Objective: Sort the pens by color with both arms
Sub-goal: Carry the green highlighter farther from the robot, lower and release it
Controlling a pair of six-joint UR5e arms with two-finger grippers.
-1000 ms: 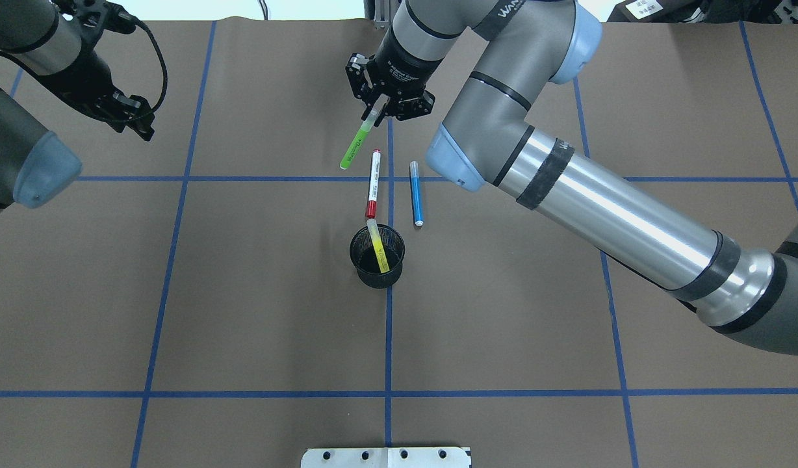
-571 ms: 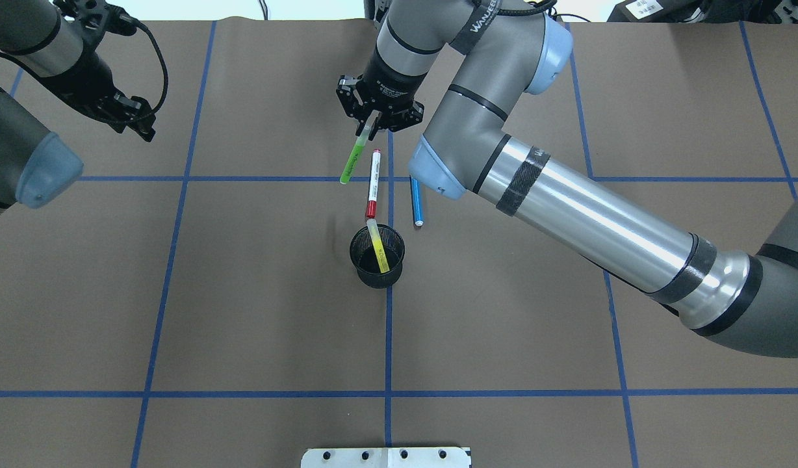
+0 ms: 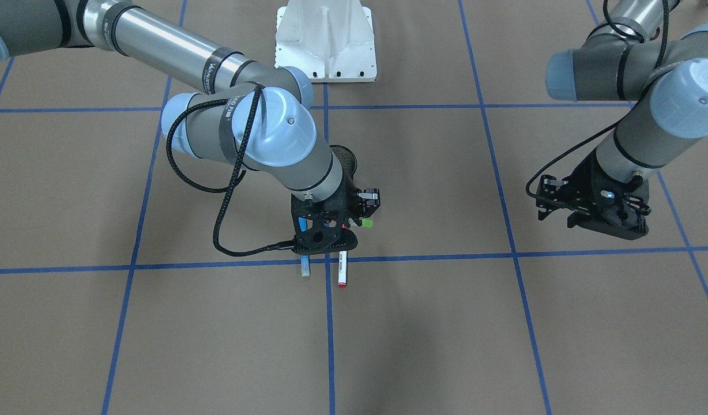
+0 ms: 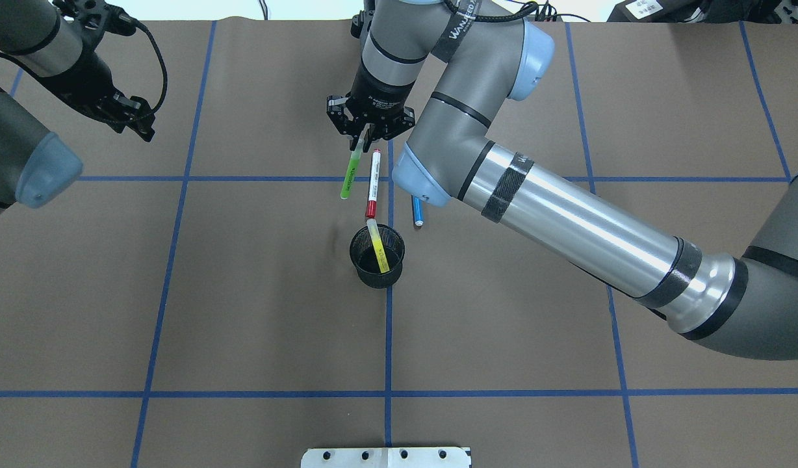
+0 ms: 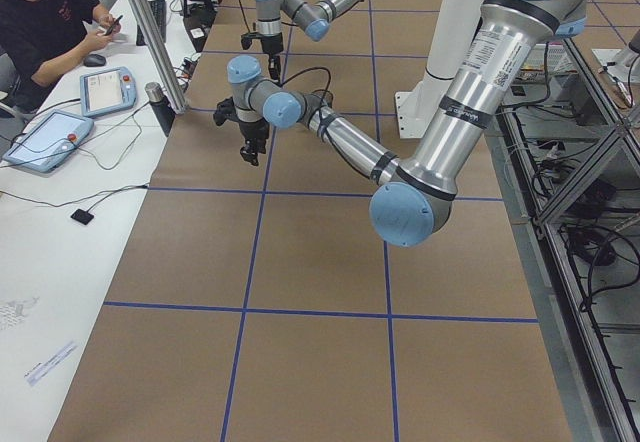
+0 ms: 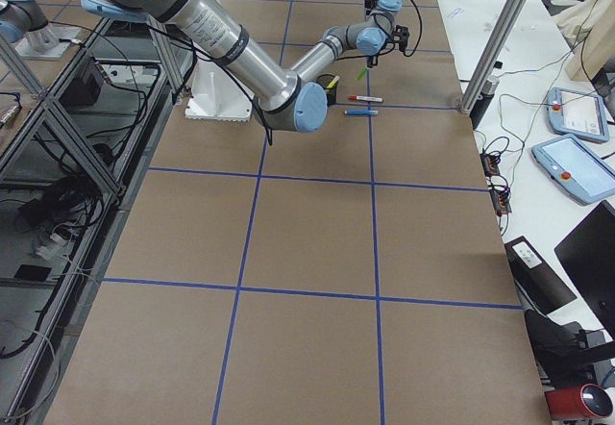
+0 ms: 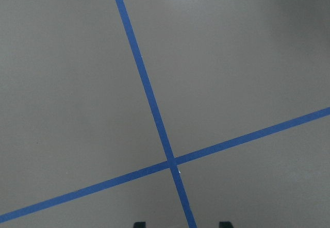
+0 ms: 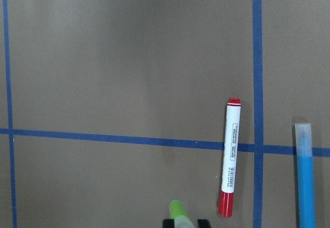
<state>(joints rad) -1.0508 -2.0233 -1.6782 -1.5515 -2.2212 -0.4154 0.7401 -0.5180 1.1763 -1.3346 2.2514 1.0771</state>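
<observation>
My right gripper (image 4: pixel 365 133) is shut on the top end of the neon green pen (image 4: pixel 349 174), which hangs tilted above the table; its tip shows in the right wrist view (image 8: pixel 178 212). The white pen with red ends (image 4: pixel 373 184) lies on the table just right of it, also in the right wrist view (image 8: pixel 230 156). The blue pen (image 4: pixel 416 213) lies further right, mostly hidden under my right arm. The neon yellow pen (image 4: pixel 377 246) stands in the black mesh cup (image 4: pixel 392 268). My left gripper (image 4: pixel 142 127) is open and empty at the far left.
Blue tape lines (image 4: pixel 388 338) divide the brown table cover into squares. The white pedestal base (image 4: pixel 386 457) sits at the near edge. An operator (image 5: pixel 45 22) sits beside tablets past the table's far side.
My right gripper has moved left and nearer with the green pen, which now hangs more upright beside the red-ended pen. The arm covers more of the blue pen. The left arm has not moved.
</observation>
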